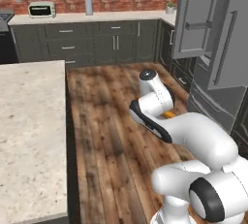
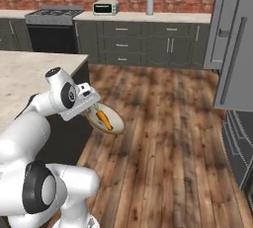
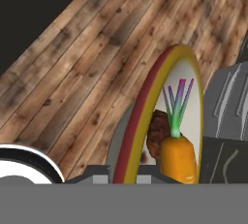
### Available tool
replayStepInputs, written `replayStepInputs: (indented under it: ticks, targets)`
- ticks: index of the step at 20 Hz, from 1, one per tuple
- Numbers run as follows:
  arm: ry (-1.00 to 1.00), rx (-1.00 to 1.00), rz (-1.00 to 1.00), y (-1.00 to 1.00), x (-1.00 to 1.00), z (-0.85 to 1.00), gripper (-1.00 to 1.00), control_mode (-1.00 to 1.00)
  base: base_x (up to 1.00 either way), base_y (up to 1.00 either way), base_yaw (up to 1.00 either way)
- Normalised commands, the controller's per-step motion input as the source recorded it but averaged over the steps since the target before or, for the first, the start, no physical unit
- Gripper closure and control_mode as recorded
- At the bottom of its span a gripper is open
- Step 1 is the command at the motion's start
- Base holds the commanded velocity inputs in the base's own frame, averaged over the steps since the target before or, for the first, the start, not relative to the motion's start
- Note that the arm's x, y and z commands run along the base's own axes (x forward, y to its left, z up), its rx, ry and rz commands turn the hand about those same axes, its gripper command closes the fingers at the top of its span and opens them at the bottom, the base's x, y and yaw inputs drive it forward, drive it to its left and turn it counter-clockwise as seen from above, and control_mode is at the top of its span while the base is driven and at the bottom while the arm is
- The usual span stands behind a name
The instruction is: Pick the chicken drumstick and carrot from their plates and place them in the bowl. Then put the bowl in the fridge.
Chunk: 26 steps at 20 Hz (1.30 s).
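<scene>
- Gripping the bowl (image 2: 106,118) by its rim, the gripper (image 2: 91,106) is pinched tight on the near edge at left centre of the right base view; its fingertips are hard to make out there, hidden behind the hand.
- Inside the bowl lies the carrot (image 3: 179,157), its lower end cut off at the bottom of the hand view, green top pointing up.
- Just behind the carrot, the chicken drumstick (image 3: 156,138) is a dark lump, mostly covered by the carrot and the bowl's rim.
- In the left base view the arm hides nearly all of the bowl; an orange sliver peeks out at centre right.
- The counter (image 1: 29,136) fills the left of that view, cut off at the frame edge.
- Farther off, the fridge (image 2: 237,49) stands at the right with a door open, its top and right side cropped.
</scene>
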Motion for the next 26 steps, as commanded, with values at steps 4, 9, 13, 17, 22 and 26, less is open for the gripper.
replayStepInputs:
  ticks: [4, 9, 13, 17, 22, 26]
  targets:
    - [0.0, 0.0, 0.0, 0.0, 0.0, 0.0, 1.0, 1.0, 0.86, -0.25, 0.07]
    - [0.0, 0.0, 0.0, 0.0, 0.0, 0.0, 1.0, 1.0, 0.83, -0.25, 0.03]
    - [0.0, 0.0, 0.0, 0.0, 0.0, 0.0, 1.0, 1.0, 0.82, -0.23, 0.0]
    - [0.0, 0.0, 0.0, 0.0, 0.0, 0.0, 1.0, 1.0, 0.75, -0.21, -0.06]
    - [0.0, 0.0, 0.0, 0.0, 0.0, 0.0, 1.0, 1.0, 0.72, -0.2, -0.12]
    - [0.0, 0.0, 0.0, 0.0, 0.0, 0.0, 1.0, 1.0, 0.71, -0.15, -0.2]
